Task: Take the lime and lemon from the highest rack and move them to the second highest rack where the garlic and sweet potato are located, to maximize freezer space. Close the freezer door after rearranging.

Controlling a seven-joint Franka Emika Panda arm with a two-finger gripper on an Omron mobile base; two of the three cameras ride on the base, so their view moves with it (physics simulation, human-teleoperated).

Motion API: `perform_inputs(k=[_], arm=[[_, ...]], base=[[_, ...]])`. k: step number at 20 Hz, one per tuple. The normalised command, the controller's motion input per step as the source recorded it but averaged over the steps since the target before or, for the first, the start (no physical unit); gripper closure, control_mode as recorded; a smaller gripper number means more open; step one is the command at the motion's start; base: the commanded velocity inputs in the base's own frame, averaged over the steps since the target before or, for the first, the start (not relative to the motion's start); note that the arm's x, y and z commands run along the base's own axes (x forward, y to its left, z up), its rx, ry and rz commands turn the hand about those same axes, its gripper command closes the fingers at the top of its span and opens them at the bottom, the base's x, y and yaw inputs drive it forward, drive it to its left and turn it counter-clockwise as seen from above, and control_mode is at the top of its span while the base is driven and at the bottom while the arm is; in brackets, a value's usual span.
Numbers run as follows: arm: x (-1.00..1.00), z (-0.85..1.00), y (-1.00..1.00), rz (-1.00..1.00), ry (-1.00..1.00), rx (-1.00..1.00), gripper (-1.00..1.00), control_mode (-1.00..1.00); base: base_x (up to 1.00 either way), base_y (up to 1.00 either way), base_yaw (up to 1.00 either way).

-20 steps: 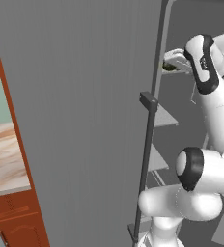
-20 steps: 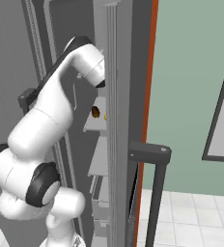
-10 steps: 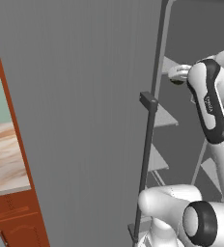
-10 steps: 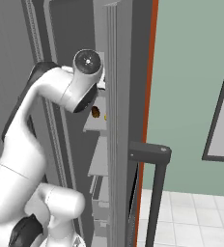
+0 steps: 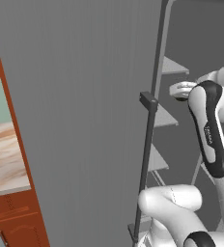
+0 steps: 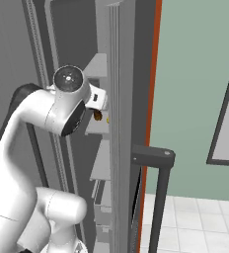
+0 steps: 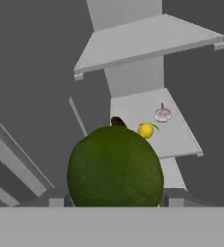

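Freezer door stands wide open close to the base, with its bar handle edge-on in the left base view, so closing is not done yet. The arm reaches past it into the freezer. In the hand view the gripper has the lime clamped between its fingers; the lime sits off any shelf, in the air short of the racks, and blocks most of the near view. Beyond it, the second highest rack carries the lemon near the middle of its front half and the garlic just behind it, toward the rack's back right. A brown end that I judge to be the sweet potato pokes out over the lime at the rack's left side. The lemon and garlic are near each other but apart. Farther up, the highest rack shows a bare pale face; nothing visible on it from this angle. Progress as I read it: lemon move done, lime picked and in transit. Left to do: set the lime on the second highest rack, where free space shows along the front edge, then back out and shut the door.
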Motion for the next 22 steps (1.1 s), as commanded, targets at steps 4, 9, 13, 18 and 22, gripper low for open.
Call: perform_inputs(k=[4, 9, 13, 18, 22], arm=[[0.2, -0.37, 0.0, 0.0, 0.3, 0.0, 1.0, -1.0], [0.42, -0.56, -0.01, 0.0, 0.16, 0.03, 1.0, -1.0], [0.55, -0.52, -0.07, 0.0, 0.03, 0.11, 1.0, -1.0], [0.62, -0.32, -0.14, 0.0, 0.07, 0.11, 1.0, -1.0], [0.67, -0.08, -0.12, 0.0, 0.18, 0.05, 1.0, -1.0]], base=[[0.0, 0.0, 0.0], [0.0, 0.0, 0.0], [0.0, 0.0, 0.0], [0.0, 0.0, 0.0], [0.0, 0.0, 0.0]])
